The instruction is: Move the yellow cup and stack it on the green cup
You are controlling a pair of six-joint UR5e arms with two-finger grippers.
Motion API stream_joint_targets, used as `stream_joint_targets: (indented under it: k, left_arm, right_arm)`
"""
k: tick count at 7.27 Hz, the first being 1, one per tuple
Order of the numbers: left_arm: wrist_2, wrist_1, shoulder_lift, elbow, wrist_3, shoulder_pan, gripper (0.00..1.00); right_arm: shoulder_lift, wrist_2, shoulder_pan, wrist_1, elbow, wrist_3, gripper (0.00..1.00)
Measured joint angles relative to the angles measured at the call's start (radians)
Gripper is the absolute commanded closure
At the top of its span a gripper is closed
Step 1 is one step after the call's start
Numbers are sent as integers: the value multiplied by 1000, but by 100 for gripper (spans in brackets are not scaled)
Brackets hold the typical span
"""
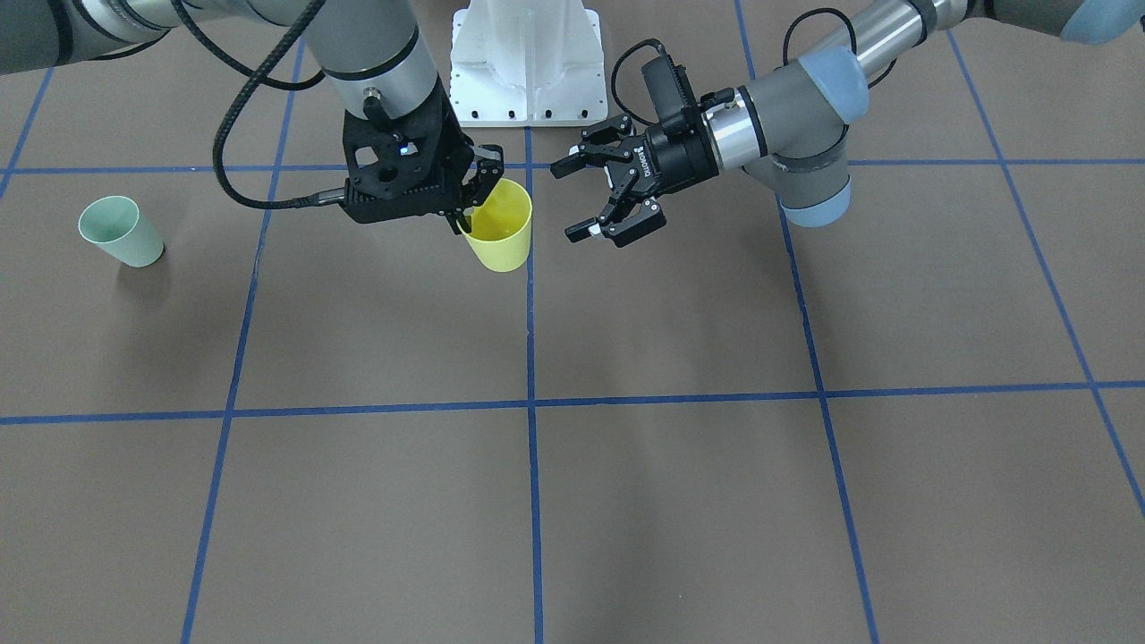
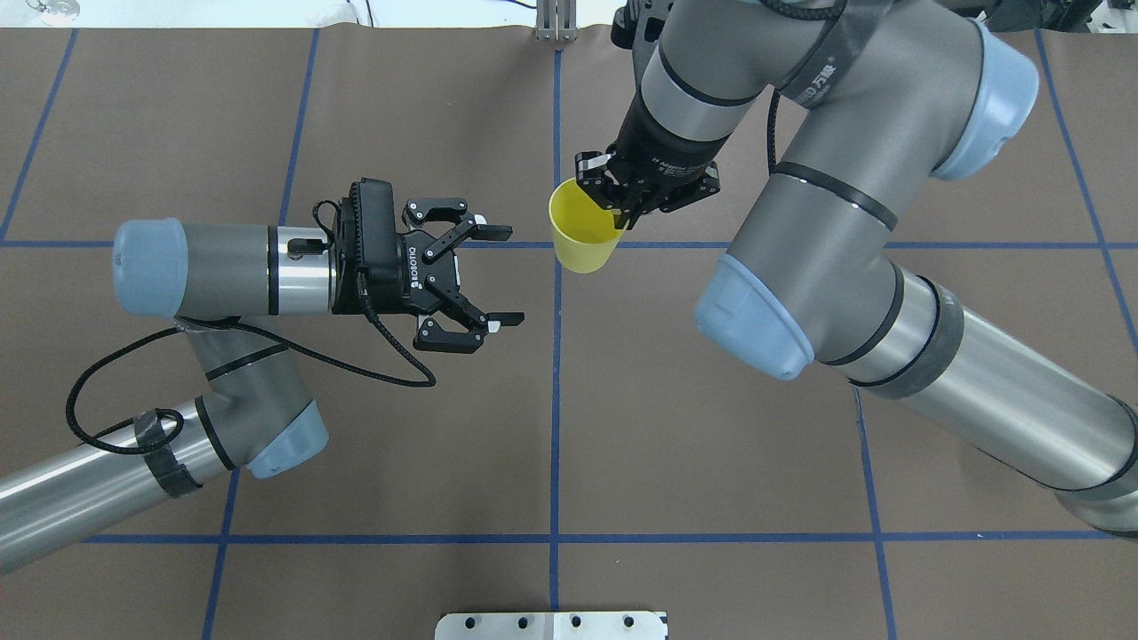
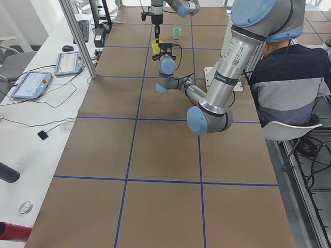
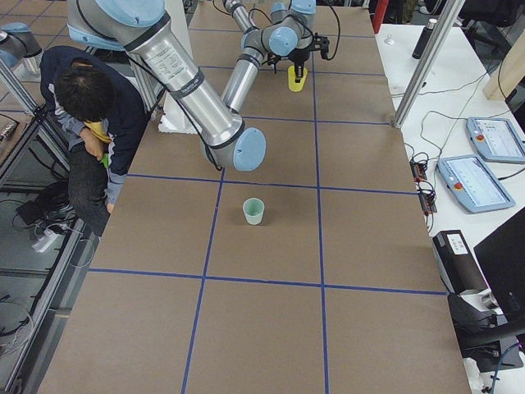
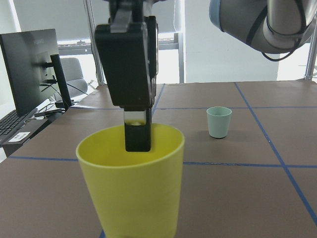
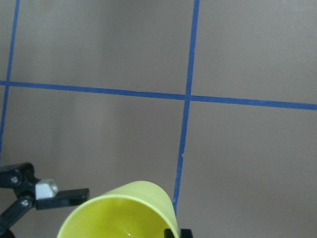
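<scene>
Over the table middle, the yellow cup is pinched at its rim by the right gripper. The left gripper is spread wide just beside it. The green cup is seen upright toward the table's right end. Both are judged light, thin and slick, best taken by the rim wall.

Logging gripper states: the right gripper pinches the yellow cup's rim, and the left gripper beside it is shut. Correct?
Not quite: the left gripper is open, jaws spread wide, as the overhead view shows. The right gripper does pinch the yellow cup by its rim.
</scene>
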Motion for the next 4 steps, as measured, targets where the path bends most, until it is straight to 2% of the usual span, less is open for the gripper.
stream_joint_targets:
  k: [2, 4]
  left_arm:
    - [65, 86, 10, -4, -2, -15, 0]
    - [75, 234, 63, -8, 0, -84, 0]
  right_arm:
    - [-74, 2, 74, -12, 37, -10, 100]
    - [-154, 4, 146, -14, 78, -52, 100]
